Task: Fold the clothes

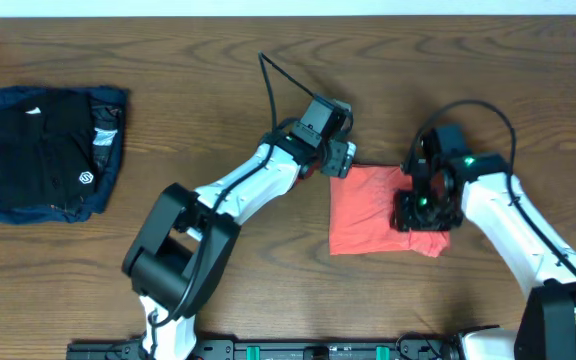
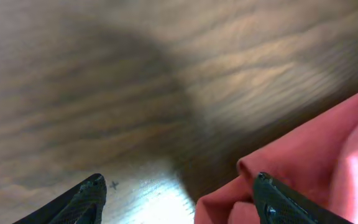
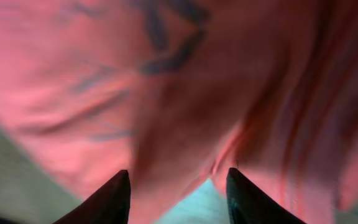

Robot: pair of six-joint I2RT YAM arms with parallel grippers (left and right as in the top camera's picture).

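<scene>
The red T-shirt [image 1: 368, 212] lies folded on the desk [image 1: 218, 80]. The left pincer [image 2: 179, 182] is wide open and empty at its corner. The right pincer [image 3: 178, 173], also open, is over the cloth.

— Somebody's home, with the laundry out?
— No, a robotics lab, I'd say. The left arm [image 1: 248, 180] and the right arm [image 1: 508, 210], white and black, both stand on a black rail with green clips [image 1: 298, 350] at the edge of the wood-grain table [image 1: 68, 290].
— And that loose cable [image 1: 265, 75]?
— It loops bare above the left arm, and a green light [image 1: 465, 160] glows on the right. The coral-red T-shirt [image 1: 368, 205] and the folded dark garments [image 1: 43, 150] lie straight on the tabletop.
</scene>
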